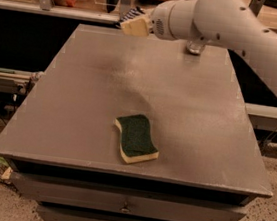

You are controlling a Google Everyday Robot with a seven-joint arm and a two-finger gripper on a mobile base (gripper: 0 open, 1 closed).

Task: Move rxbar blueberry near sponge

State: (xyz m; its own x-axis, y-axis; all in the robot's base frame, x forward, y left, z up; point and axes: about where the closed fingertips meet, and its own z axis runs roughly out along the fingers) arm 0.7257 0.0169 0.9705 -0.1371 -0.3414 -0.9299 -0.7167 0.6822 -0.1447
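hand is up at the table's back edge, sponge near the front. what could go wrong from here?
1. The dark striped thing, likely the rxbar blueberry, is by the hand at the table's back edge; grip unclear, so it may drop there.
2. A silvery object stands right under the arm; swinging forward could knock it.
3. The sponge lies near the front edge; a low placement could shove it off.

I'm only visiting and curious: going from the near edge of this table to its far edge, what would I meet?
Sponge → end effector, over the table's far edge, holding the bar.
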